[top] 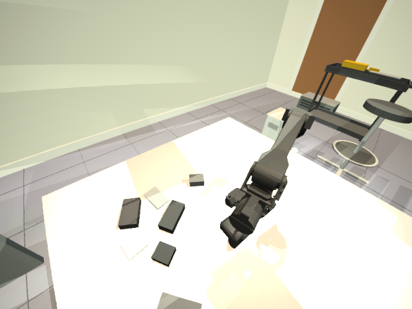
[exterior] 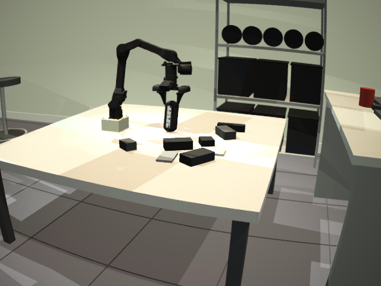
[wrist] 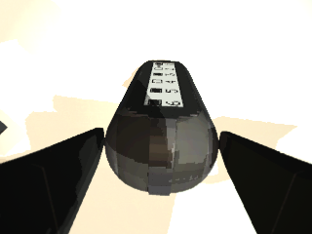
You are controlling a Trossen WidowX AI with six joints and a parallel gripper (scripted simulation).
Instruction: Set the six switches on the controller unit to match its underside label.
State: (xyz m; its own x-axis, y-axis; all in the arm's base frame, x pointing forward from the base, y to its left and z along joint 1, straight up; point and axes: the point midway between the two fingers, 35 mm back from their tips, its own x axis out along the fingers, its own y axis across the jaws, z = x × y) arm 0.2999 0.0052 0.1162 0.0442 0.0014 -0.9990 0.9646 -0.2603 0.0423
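Observation:
The dark grey controller unit (exterior: 169,117) hangs on end, upright, from my gripper (exterior: 170,99) over the middle of the bench. The fingers grip its upper end from both sides. Its underside label (wrist: 163,85) faces the wrist camera and shows as a pale strip in the exterior view. On the label, squares 6 and 5 are filled, 4 is empty and 3 is filled; the two farthest squares are too small to read. In the top view the arm hides most of the unit. The switches are out of sight.
Several dark blocks (exterior: 177,143) (exterior: 196,156) (exterior: 127,143) and flat pale plates (exterior: 166,156) lie on the bench in front of the unit. The arm's base (exterior: 115,123) stands to the left. A shelf rack (exterior: 270,77) stands behind the bench.

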